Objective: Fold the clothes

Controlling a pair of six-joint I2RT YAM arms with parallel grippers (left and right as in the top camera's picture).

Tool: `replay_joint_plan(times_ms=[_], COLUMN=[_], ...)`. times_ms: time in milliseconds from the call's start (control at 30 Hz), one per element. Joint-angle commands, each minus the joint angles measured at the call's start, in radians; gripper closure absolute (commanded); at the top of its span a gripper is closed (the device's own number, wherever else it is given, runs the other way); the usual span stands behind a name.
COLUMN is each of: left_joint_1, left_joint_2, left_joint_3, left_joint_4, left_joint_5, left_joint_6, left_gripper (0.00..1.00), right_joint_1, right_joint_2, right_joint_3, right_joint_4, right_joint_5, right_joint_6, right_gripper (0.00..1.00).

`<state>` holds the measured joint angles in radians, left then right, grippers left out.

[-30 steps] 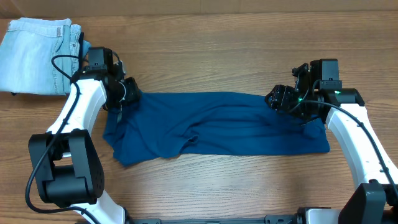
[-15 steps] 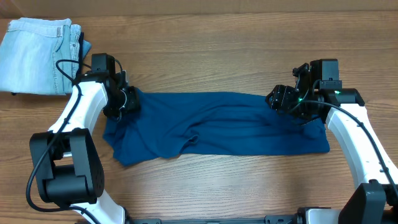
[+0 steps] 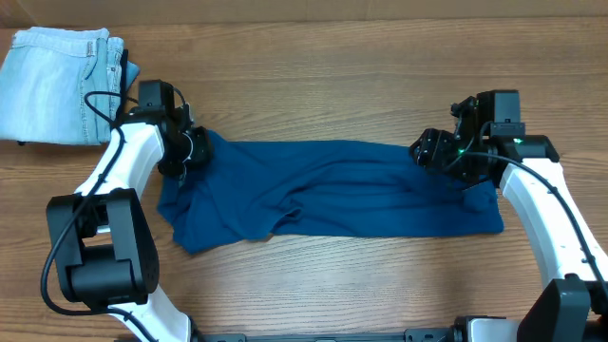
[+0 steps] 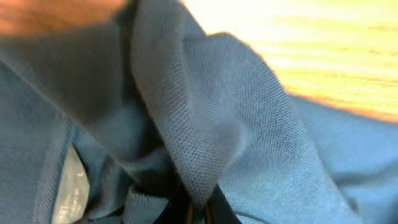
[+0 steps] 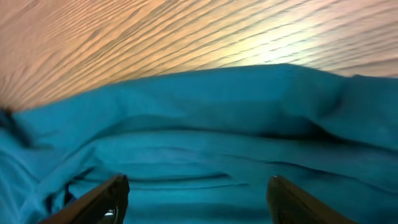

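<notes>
The clothes, a deep teal-blue polo shirt (image 3: 332, 190), lie spread in a long band across the middle of the wooden table, wrinkled at the centre. My left gripper (image 3: 190, 152) sits at the shirt's upper left corner. In the left wrist view it (image 4: 198, 208) is shut on a raised fold of the knit fabric (image 4: 205, 124), with a pale label (image 4: 69, 186) beside it. My right gripper (image 3: 432, 152) hovers over the shirt's upper right corner. Its fingers (image 5: 102, 199) stand wide apart above the fabric (image 5: 199, 143), holding nothing.
Folded pale light-blue jeans (image 3: 57, 85) lie at the table's far left corner, just behind my left arm. Bare wooden tabletop (image 3: 313, 85) runs behind the shirt and in front of it (image 3: 332, 285).
My left gripper has closed on the shirt's upper left corner and pinched up a fold. The right arm has barely moved, its jaws still open.
</notes>
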<state>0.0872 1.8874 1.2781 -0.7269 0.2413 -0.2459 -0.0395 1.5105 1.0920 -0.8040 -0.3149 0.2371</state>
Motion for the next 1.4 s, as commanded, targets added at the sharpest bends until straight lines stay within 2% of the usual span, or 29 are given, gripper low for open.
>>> replay_joint_plan(times_ms=[0,300,367,533,667,833,1067,1200,1367], left_joint_1=[0.028,0.062,0.06,0.058,0.058,0.056,0.056,0.056,0.056], left_joint_2=[0.009,0.009,0.009,0.009,0.009,0.009,0.009,0.009,0.009], left_joint_3=[0.084,0.099,0.099,0.099,0.099,0.099,0.099,0.099,0.099], left_joint_4=[0.006,0.036,0.036,0.029,0.025,0.026,0.021,0.026,0.029], left_joint_5=[0.015,-0.005,-0.005,-0.004,-0.004,-0.004,-0.003,-0.001,-0.001], left_joint_6=[-0.024,-0.039,-0.039,-0.039,-0.039,-0.039,-0.039,-0.04,-0.039], left_gripper=[0.96,0.93,0.93,0.92,0.92,0.92,0.92,0.91,0.91], right_joint_1=[-0.077,-0.251,-0.259,-0.259,-0.262,-0.315,-0.388,-0.42,-0.43], right_joint_2=[0.005,0.093,0.15,0.251,0.256,0.226,0.219,0.211,0.211], right_joint_3=[0.015,0.015,0.015,0.015,0.016,0.043,0.089,0.095,0.101], right_joint_4=[0.011,0.02,0.024,0.04,0.035,0.04,-0.161,-0.235,-0.327], right_joint_5=[0.025,-0.055,-0.111,-0.113,-0.043,-0.046,-0.127,-0.282,-0.291], right_joint_6=[0.031,0.042,0.005,-0.001,-0.001,-0.021,-0.034,-0.087,-0.108], right_gripper=[0.25,0.24,0.25,0.22,0.25,0.24,0.25,0.24,0.23])
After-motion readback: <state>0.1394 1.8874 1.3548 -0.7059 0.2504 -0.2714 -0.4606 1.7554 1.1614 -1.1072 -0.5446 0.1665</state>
